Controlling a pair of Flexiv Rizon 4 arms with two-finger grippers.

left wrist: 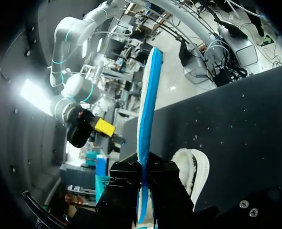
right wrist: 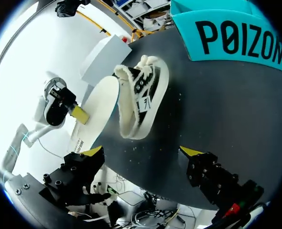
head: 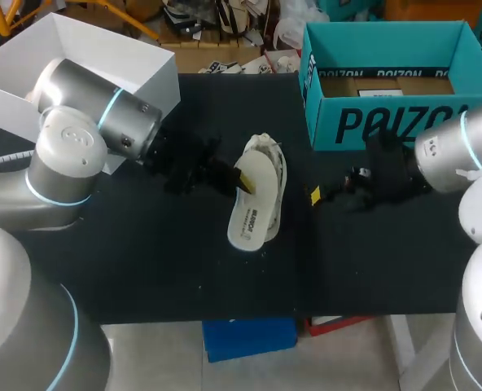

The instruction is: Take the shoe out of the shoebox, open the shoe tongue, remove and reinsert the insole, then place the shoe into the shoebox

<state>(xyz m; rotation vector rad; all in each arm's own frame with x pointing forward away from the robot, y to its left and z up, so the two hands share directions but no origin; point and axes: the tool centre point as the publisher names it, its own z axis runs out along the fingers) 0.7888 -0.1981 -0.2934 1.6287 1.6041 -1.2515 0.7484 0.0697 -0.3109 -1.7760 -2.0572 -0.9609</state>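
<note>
My left gripper (head: 242, 184) is shut on a white insole (head: 250, 215) with a blue underside, and holds it well above the table. In the left wrist view the insole (left wrist: 148, 109) stands edge-on between the dark fingers of that gripper (left wrist: 144, 177). The white and black shoe (head: 272, 160) stands on its sole right beside and partly under the insole. My right gripper (right wrist: 142, 151) stands open to the right of the shoe (right wrist: 143, 93), with nothing between its fingers. The teal shoebox (head: 387, 122) stands open at the back right.
A white box stands at the back left, behind my left arm. The black table top (head: 184, 269) runs wide in front of the shoe. In the head view my right gripper (head: 326, 190) sits just in front of the shoebox.
</note>
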